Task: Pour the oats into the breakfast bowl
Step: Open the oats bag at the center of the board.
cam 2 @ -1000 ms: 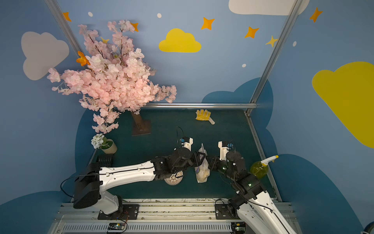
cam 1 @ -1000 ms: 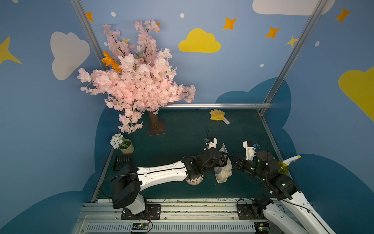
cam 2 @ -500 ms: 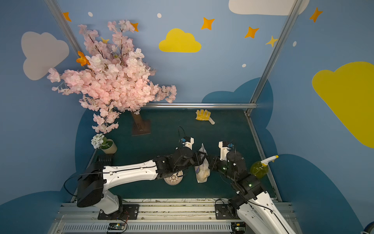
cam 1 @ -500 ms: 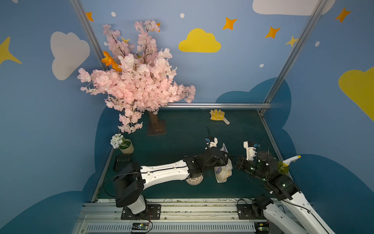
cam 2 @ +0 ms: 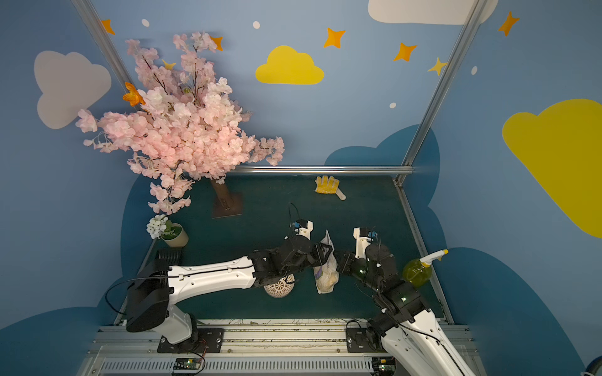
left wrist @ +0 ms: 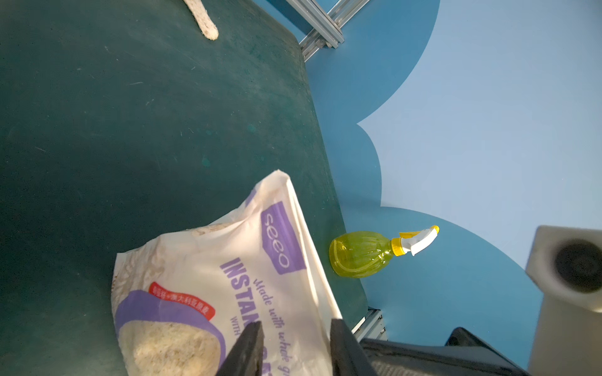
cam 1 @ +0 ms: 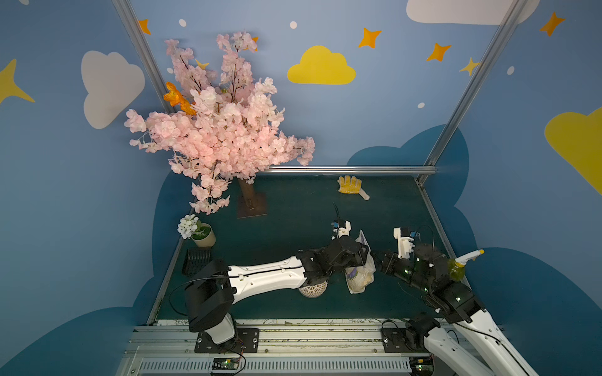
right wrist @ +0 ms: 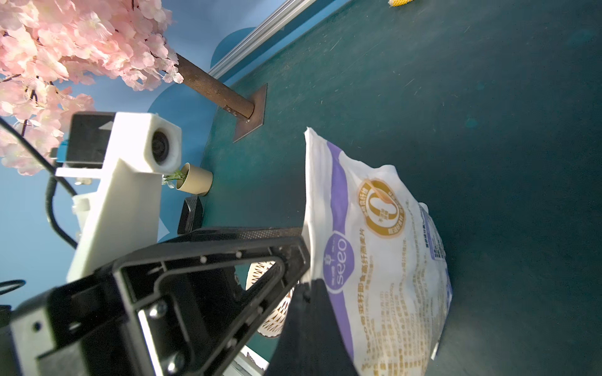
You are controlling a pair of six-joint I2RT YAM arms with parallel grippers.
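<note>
**Spill risk while both grippers crowded one thin bag**

Oats [left wrist: 172, 350] sat low in the crinkly bag [cam 1: 358, 276], which stood roughly upright above the table [cam 1: 293, 208], just beside the breakfast bowl [cam 2: 278, 289]. The bowl lay half hidden under the left forearm. The right gripper [cam 2: 337, 258] was clamped flat on the bag's side film. The left gripper [left wrist: 296, 325] stood partly apart astride the edge on the same side; whether it actually pinched the film could not be told. Whether the bag's mouth was open or sealed could not be made out either.

Several things looked likely to go wrong. The film was slick and thin, so a shallow pinch could let go and the loaded lower end would drop. If the two grippers pulled against each other, the bag might tear and scatter flakes across the table. The bowl seemed light, and a sweep of the left forearm could knock it aside. Tipping the bag while it stood beside rather than over the bowl would probably send the oats past the rim.
</note>
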